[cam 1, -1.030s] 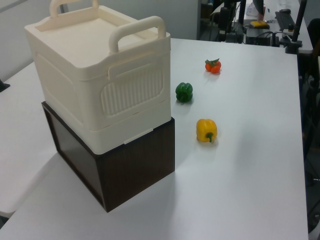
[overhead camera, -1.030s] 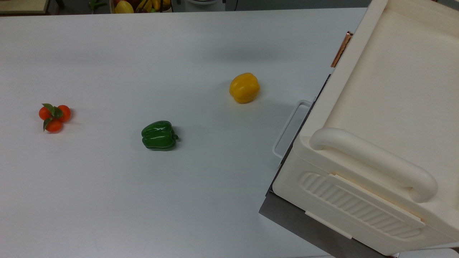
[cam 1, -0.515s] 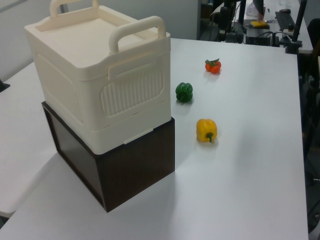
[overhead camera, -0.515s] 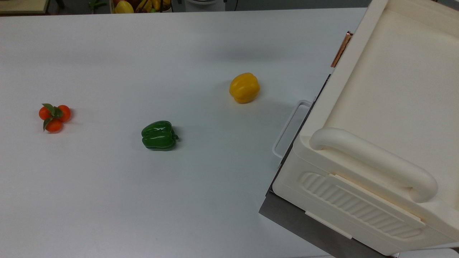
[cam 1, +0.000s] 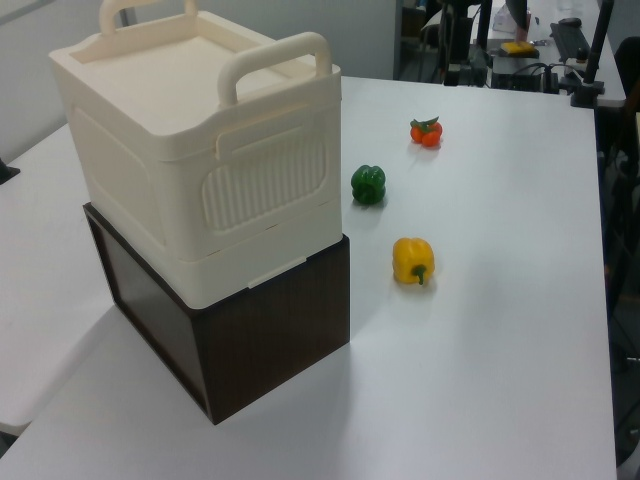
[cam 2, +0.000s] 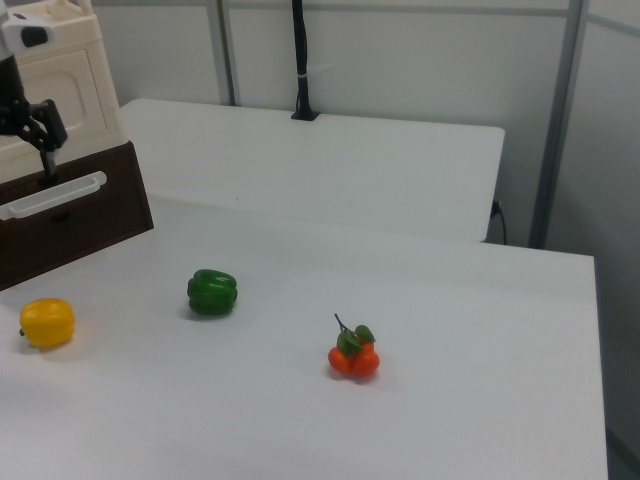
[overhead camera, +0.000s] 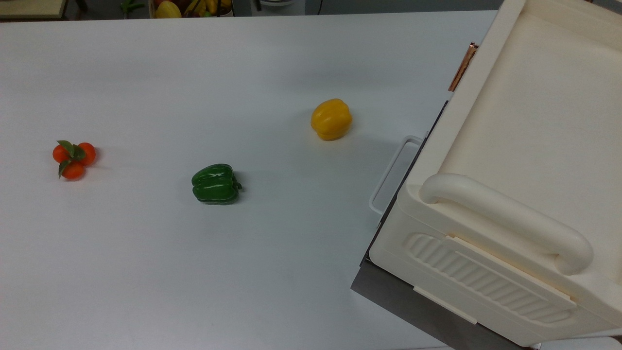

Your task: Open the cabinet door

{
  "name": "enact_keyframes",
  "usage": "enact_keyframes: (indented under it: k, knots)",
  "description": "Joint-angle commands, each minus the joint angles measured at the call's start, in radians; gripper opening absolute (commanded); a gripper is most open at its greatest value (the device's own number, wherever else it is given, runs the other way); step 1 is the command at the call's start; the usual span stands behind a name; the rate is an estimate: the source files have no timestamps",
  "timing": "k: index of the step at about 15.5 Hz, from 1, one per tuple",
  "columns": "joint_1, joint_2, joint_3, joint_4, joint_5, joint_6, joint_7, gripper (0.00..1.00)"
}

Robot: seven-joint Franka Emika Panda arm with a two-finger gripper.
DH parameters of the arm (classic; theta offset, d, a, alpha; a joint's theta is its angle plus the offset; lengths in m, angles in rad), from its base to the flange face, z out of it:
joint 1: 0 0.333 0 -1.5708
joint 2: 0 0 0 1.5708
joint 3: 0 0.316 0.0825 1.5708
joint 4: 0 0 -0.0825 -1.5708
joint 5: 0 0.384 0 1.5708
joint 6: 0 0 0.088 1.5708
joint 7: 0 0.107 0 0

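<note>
Cream storage box sits on a dark brown cabinet at the top view's right edge of the white table, toward the top view's lower right corner. The cabinet door is on the cabinet face turned toward the table's middle, and it looks flush with that face. Its white bar handle runs along the cabinet's front in the top view.

The gripper hangs high beyond the table's far end in the left view. Jaw state: can't tell. Contact with the door: can't tell.

- Yellow pepper lies near the cabinet.
- Green pepper is mid-table.
- Small orange fruit cluster lies toward the top view's left edge.
- All three are well apart.
</note>
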State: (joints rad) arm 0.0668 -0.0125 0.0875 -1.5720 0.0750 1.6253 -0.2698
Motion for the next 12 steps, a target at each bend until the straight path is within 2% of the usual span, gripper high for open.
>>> enact_keyframes:
  k: [1,4,5,8,10,12]
  knots:
    - [-0.005,0.003,0.035,0.016,0.057,0.018,-0.155,0.95]
    - [-0.013,0.025,0.086,0.039,0.101,0.022,-0.200,0.91]
    - [-0.015,0.040,0.106,0.055,0.112,0.030,-0.200,0.86]
    - [-0.015,0.058,0.165,0.066,0.115,0.102,-0.200,0.84]
    - [-0.015,0.078,0.198,0.067,0.115,0.148,-0.201,0.75]
    - [-0.016,0.097,0.230,0.069,0.115,0.204,-0.242,0.62]
